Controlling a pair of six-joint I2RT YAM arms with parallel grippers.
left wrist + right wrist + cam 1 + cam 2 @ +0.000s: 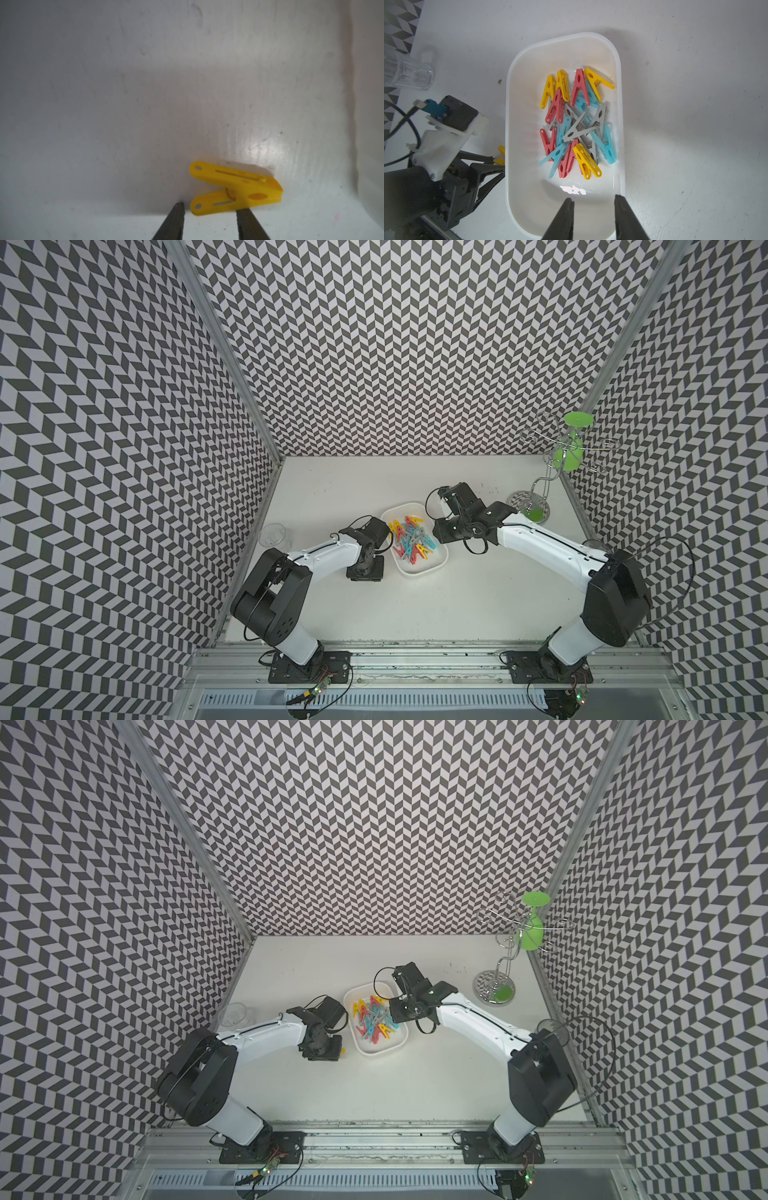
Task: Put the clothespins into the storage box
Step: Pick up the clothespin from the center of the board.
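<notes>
Left gripper (211, 207): jaws apart, holding nothing, down at table (124, 83).
Yellow peg (234, 187): lies on table at its fingertips (174, 222), just beside box (529, 207).
Other pegs (577, 126): piled inside box.
Right gripper (593, 198): jaws apart, empty, above box end.

2 overhead, 2 close wrist views

clothespins (376, 1021) piled in storage box (379, 1048) | yellow clothespin (343, 1051) outside box
</notes>
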